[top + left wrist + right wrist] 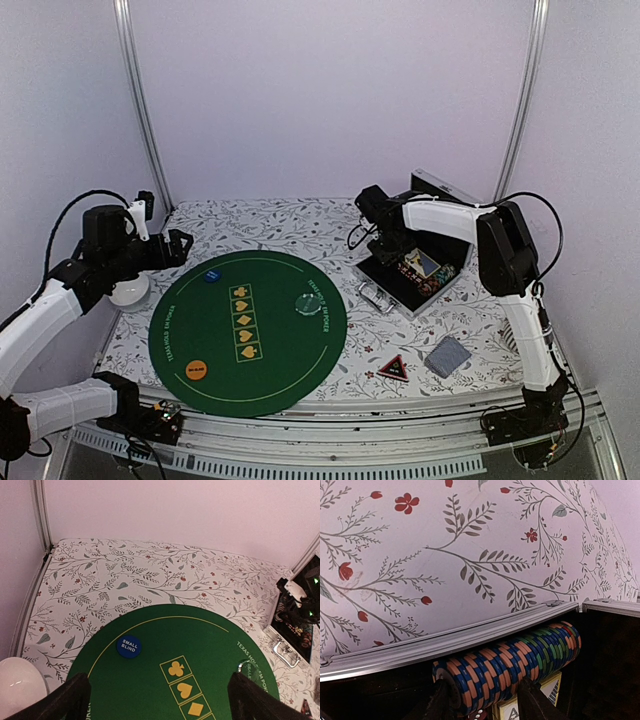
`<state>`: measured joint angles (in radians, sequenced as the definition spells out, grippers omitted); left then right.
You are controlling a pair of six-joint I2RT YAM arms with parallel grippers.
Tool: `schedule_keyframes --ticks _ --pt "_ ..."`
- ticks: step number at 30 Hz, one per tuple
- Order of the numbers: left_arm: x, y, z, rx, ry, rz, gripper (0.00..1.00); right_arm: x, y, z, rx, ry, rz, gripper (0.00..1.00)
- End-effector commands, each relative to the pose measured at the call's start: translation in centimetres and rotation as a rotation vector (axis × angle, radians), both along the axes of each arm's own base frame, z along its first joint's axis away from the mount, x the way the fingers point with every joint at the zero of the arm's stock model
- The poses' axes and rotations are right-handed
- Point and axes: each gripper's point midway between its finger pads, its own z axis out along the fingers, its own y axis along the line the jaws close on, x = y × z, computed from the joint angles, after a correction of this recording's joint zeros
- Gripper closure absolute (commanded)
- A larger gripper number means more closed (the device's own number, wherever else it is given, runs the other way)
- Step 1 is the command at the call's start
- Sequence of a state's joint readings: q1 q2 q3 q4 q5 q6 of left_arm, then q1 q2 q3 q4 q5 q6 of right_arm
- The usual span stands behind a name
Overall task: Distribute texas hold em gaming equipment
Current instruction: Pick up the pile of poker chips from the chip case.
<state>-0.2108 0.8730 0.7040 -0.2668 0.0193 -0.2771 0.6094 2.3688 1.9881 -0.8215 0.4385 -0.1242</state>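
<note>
Right wrist view settles the key relation: the row of poker chips (pixel 520 655) lies on its side in the open case (pixel 445 642), its long axis running from lower left up to the right, parallel to the aluminium rim and tucked just under it. The right end effector (pixel 487 705) sits at the near end of that row, with its fingers (pixel 437 705) straddling the end chips along the row's length. The jaws are partly closed, but I cannot tell whether the pads are actually pressing on the chips or only flanking them. A lift would most likely have to go straight up and toward the case's middle, since the rim hugs the chips on the far side and leaves little room there. From the overhead view, this arm is plainly the one at the case. The left end effector (pixel 159 690) hovers spread wide and empty over the far-left edge of the green mat (pixel 270 370), well apart from the case. Bare felt lies between the clear disc (pixel 305 303) and the orange disc (pixel 197 368), so the mat offers open room for setting chips down. The grey square pad (pixel 448 356) and triangle token (pixel 393 367) rest on the bench (pixel 300 225) near its front right edge, between the case and the arm's base.
</note>
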Motion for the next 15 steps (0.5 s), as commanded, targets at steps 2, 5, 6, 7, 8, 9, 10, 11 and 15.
schedule_keyframes --ticks 2,5,6,7,8,9,10,11,15 --pt "0.3 0.1 -0.2 -0.008 -0.004 -0.003 0.02 -0.6 -0.2 -2.3 -0.002 0.051 -0.005 0.54" --pt "0.4 0.1 -0.4 0.001 0.0 -0.003 0.02 -0.9 0.1 -2.6 0.025 0.066 -0.006 0.56" --pt "0.4 0.2 -0.4 0.003 0.001 -0.002 0.02 -1.1 0.4 -2.8 0.04 0.078 -0.002 0.56" --pt "0.4 0.2 -0.4 0.005 0.0 0.0 0.02 -1.3 0.7 -2.8 0.057 0.086 0.003 0.56" --pt "0.3 0.3 -0.4 0.008 0.001 0.001 0.02 -1.4 0.9 -2.6 0.077 0.09 0.005 0.56" --pt "0.4 0.3 -0.4 0.009 -0.002 0.002 0.02 -1.5 1.1 -2.6 0.087 0.095 0.007 0.56" --pt "0.4 0.3 -0.3 0.011 -0.004 0.003 0.02 -1.5 1.1 -2.5 0.097 0.094 0.002 0.56" --pt "0.4 0.3 -0.3 0.01 -0.006 0.002 0.02 -1.5 1.1 -2.4 0.102 0.09 -0.001 0.56" --pt "0.5 0.2 -0.3 0.01 -0.006 0.0 0.02 -1.3 0.9 -2.0 0.1 0.071 -0.018 0.57"
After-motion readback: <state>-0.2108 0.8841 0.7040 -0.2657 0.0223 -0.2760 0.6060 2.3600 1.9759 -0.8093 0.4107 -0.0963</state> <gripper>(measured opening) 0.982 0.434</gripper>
